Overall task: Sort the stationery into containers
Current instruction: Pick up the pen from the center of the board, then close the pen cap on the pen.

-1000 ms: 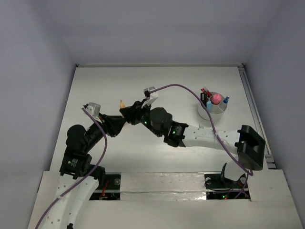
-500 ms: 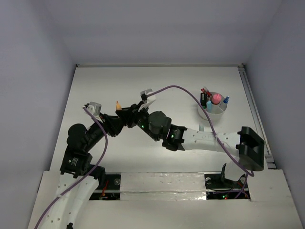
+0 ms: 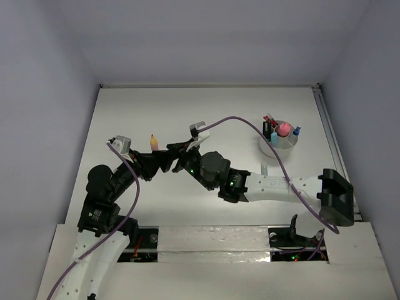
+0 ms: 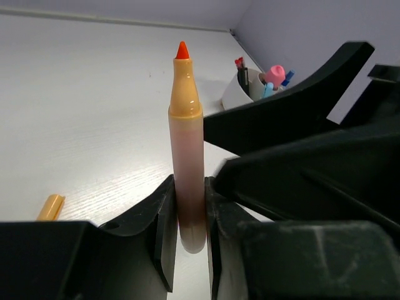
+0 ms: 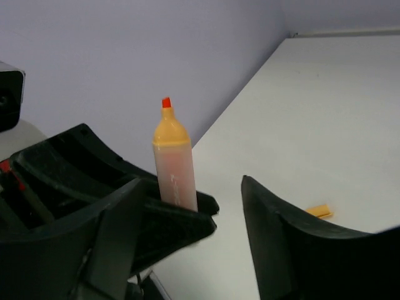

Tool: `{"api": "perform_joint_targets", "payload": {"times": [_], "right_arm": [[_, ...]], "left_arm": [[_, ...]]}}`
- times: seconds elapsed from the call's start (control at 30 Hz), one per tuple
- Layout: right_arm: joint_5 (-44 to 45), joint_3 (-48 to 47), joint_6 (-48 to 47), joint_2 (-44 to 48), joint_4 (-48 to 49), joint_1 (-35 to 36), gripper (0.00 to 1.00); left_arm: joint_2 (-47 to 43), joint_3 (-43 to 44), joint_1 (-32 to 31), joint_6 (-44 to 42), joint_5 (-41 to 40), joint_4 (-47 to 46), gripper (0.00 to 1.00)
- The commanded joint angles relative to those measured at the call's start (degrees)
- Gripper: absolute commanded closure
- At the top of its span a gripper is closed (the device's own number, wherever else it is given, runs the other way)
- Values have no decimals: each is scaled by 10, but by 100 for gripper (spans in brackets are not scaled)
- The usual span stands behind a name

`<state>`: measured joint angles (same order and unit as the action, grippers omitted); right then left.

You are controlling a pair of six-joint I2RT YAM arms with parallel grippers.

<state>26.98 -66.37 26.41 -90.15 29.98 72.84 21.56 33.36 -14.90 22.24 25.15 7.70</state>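
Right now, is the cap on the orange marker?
No, the marker shows its bare red tip in the left wrist view, and an orange cap lies on the table.

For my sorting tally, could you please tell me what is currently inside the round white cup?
Inside the cup stand a pink-capped bottle, a blue marker, red pens and a light blue item. Its wall hides anything lower.

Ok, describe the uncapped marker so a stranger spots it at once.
On the white table, look left of centre, where the left arm's tool is shut on an orange marker. It points tip up, the only stationery held in the air; the other items sit in the cup at the far right, and an orange cap lies on the table.
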Motion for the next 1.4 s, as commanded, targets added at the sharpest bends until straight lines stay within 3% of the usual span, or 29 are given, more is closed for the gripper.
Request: {"api": "perform_joint_targets", "payload": {"times": [0.0, 0.17, 0.23, 0.33, 0.37, 0.4, 0.57, 0.67, 0.7, 0.77, 0.8, 0.83, 0.93, 1.13, 1.37], "right_arm": [[34, 28, 0, 64, 7, 11, 29], [53, 82, -3, 130, -17, 11, 26], [58, 96, 1, 137, -19, 5, 39], [41, 94, 28, 116, -55, -19, 90], [36, 74, 36, 87, -92, -24, 99], [29, 64, 41, 71, -105, -31, 100], [-24, 30, 38, -13, -111, -64, 100], [-115, 10, 34, -63, -115, -115, 96], [-186, 0, 21, -77, -123, -129, 87], [-249, -53, -52, -128, -146, -146, 73], [-291, -77, -87, -146, -185, -147, 59], [-306, -125, -157, -184, -206, -147, 52], [-331, -192, -243, -242, -292, -147, 34], [-341, -321, -420, -351, -421, -147, 30], [-362, -414, -493, -412, -493, -157, 30]], "left_arm": [[-14, 10, 1, -4, -12, -36, 100], [-27, 14, 1, -3, -38, -28, 100], [-32, 14, 1, -2, -47, -27, 100], [-40, 14, 1, -1, -53, -25, 100], [-42, 14, 1, 0, -53, -25, 100], [-42, 14, 1, 0, -53, -25, 100], [-49, 14, 1, 0, -56, -24, 100], [-57, 14, 1, 1, -60, -23, 100], [-57, 14, 1, 1, -61, -23, 100], [-60, 14, 1, 2, -62, -23, 100], [-59, 14, 1, 1, -60, -23, 100], [-58, 14, 1, 2, -60, -23, 100], [-57, 14, 1, 0, -56, -24, 100], [-64, 16, 7, 0, -64, -23, 100], [-97, 21, 12, 1, -93, -16, 100]]}}
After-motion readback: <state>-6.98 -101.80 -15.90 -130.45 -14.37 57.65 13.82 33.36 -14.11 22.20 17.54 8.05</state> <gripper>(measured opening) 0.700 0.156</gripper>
